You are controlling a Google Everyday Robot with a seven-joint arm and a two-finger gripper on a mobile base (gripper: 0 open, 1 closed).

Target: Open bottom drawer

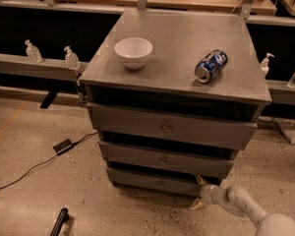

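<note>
Low down, the jaws stand spread just beside the right end of the bottom drawer (156, 183).

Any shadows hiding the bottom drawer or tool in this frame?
Camera view: deep shadow fills the gap above the bottom drawer, its front evenly lit; the tool, at that drawer's right end, is bright, with no glare.
</note>
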